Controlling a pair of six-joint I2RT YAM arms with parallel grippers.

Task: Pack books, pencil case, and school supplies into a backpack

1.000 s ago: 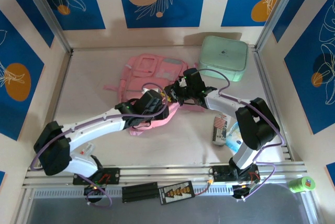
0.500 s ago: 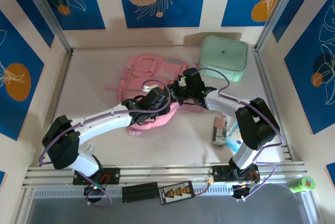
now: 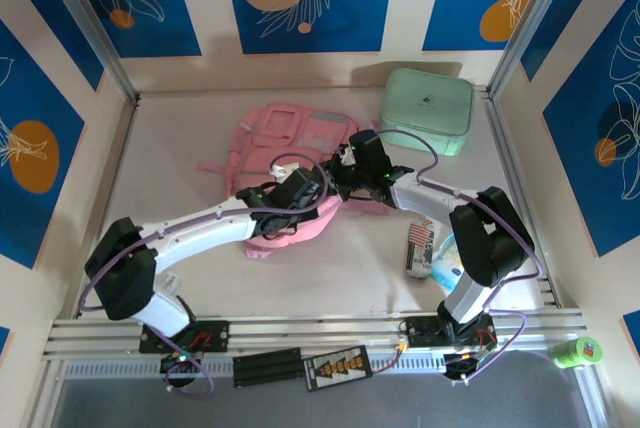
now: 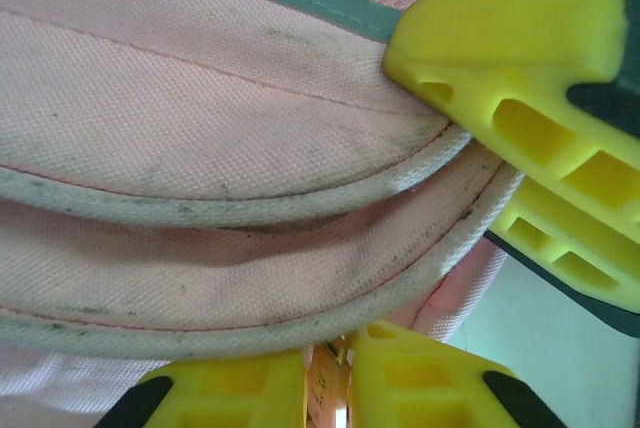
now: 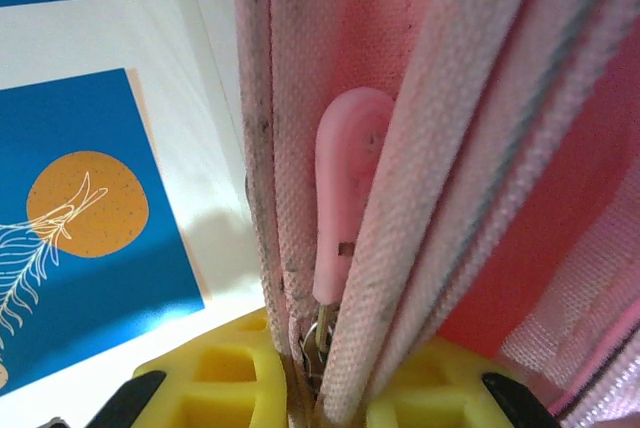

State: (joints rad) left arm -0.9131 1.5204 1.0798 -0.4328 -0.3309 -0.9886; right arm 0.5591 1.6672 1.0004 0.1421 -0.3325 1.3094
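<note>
On beige table, backpack rim pinched in left claw and right claw.

No legible text, mark on mint-green box too small

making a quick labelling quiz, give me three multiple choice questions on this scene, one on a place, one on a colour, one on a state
1. Where is the mint-green box?
A. far right of the table, right of the backpack
B. on top of the backpack
C. at the near left edge

2. What colour is the zip pull?
A. black
B. pink
C. blue

3. How do the right jaws stand?
A. wide open over bare table
B. shut on the box
C. shut on backpack fabric by the zip pull

A: the top view shows it in the back right corner.
B: the right wrist view shows a pink tab.
C: fabric is pinched between the yellow fingers.
</note>
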